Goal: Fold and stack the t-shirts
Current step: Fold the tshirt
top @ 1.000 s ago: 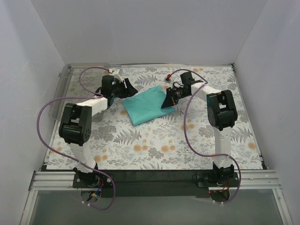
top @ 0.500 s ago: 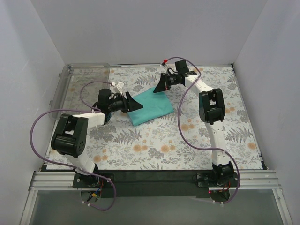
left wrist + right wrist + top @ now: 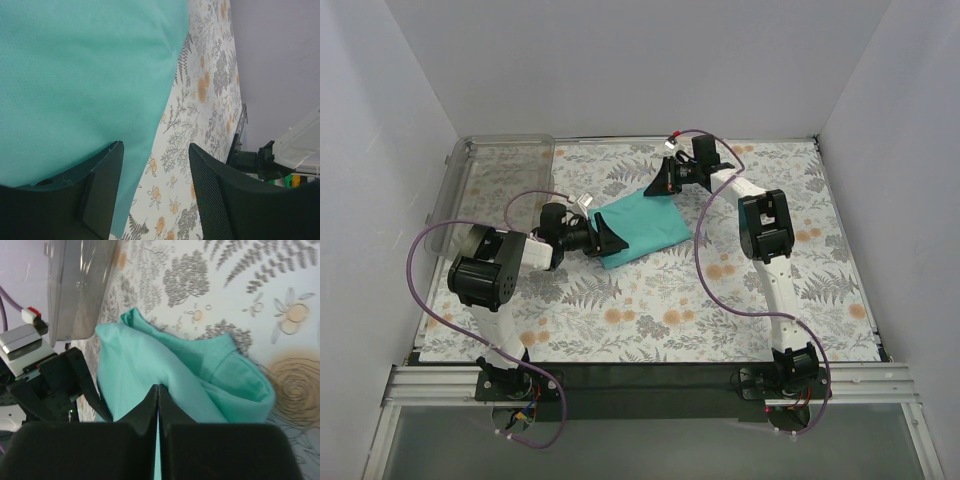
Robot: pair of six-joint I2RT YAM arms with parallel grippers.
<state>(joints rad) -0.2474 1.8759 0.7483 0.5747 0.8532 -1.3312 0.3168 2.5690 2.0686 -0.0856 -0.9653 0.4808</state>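
One teal t-shirt (image 3: pixel 645 222) lies folded into a rough rectangle on the floral table cover. My left gripper (image 3: pixel 608 238) is open at its near-left corner. In the left wrist view the t-shirt (image 3: pixel 75 75) fills the upper left, and its edge runs under one finger of the left gripper (image 3: pixel 155 165), with nothing clamped. My right gripper (image 3: pixel 656 185) is shut at the shirt's far edge. In the right wrist view the tips of the right gripper (image 3: pixel 158 387) press against a raised fold of the t-shirt (image 3: pixel 215 375).
A clear plastic bin (image 3: pixel 485 180) stands at the table's far-left corner and shows as the bin (image 3: pixel 80 285) in the right wrist view. White walls enclose the floral table cover (image 3: pixel 650 300) on three sides. Purple cables loop beside both arms.
The right gripper swung from the shirt's right side to its far edge. The left gripper came from the far-left side down to the near-left corner. Both kept their jaw states.
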